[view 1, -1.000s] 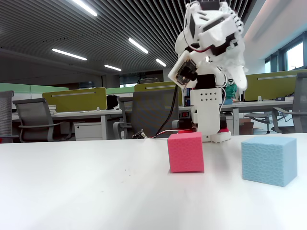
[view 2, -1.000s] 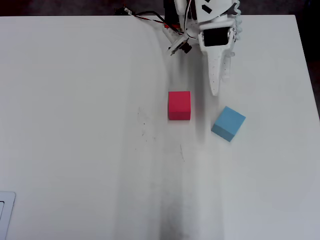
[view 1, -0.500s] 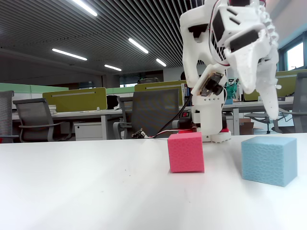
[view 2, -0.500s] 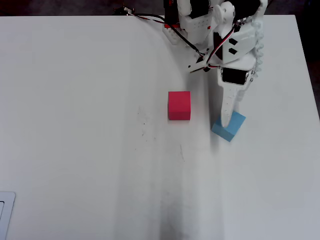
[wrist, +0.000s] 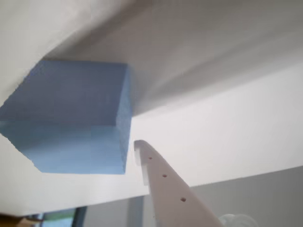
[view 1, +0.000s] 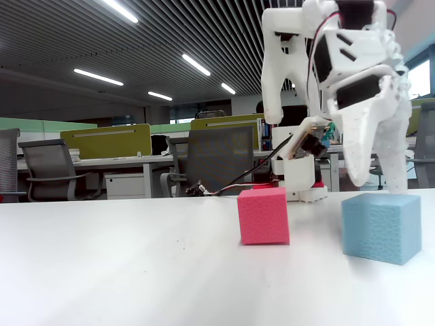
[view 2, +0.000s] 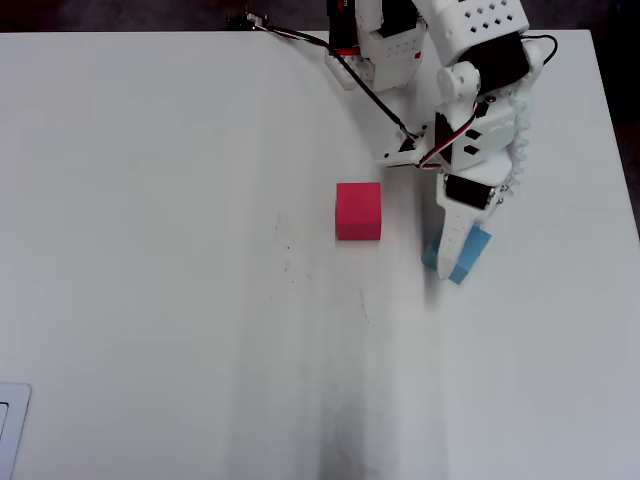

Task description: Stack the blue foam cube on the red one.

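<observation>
Two cubes sit apart on the table, so you have none of the stacking done yet. Your gripper point(view 1: 377, 183) hangs directly above the blue foam cube point(view 1: 380, 227), its white fingers point(view 2: 455, 235) spread a little in the fixed view, with nothing between them; in the wrist view one finger point(wrist: 165, 189) points down just beside the cube's right face, not touching it as far as I can tell. The blue foam cube rests on the table point(view 2: 150, 250), turned slightly askew in the overhead view, to the right of and a bit nearer than the red one point(view 2: 358, 210), which stands square and untouched, well clear of the arm. What remains, by my reading: lower over the blue cube, close on it, lift, carry it left and set it down on the red one. The table is plain white and otherwise bare apart from the arm's base point(view 2: 375, 40) and its wires point(view 2: 300, 38) at the far edge. Beyond it the fixed view shows an open office with grey chairs point(view 1: 214, 159), desks with green dividers point(view 1: 109, 139), and strip lights point(view 1: 98, 77) on a slatted ceiling.
</observation>
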You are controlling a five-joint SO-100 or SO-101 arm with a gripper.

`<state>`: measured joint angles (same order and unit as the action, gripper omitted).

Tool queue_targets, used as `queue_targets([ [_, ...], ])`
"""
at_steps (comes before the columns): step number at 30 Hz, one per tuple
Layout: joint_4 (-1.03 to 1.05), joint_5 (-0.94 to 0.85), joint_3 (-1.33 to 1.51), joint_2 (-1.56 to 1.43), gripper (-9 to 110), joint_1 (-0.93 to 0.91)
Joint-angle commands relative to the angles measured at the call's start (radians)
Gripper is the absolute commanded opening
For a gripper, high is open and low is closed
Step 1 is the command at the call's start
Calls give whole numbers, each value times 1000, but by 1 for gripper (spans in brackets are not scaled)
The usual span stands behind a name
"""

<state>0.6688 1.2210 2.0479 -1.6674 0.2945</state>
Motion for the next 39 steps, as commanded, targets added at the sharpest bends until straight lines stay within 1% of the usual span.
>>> queue_targets([
  [1,-14,6,-55,6,45,11],
  [9,-32,28,-66,71,40,14],
  [17,-20,29,-46,67,38,-17],
  [31,-21,18,-15,67,29,-52],
  [39,-23,15,-5,54,26,-58],
])
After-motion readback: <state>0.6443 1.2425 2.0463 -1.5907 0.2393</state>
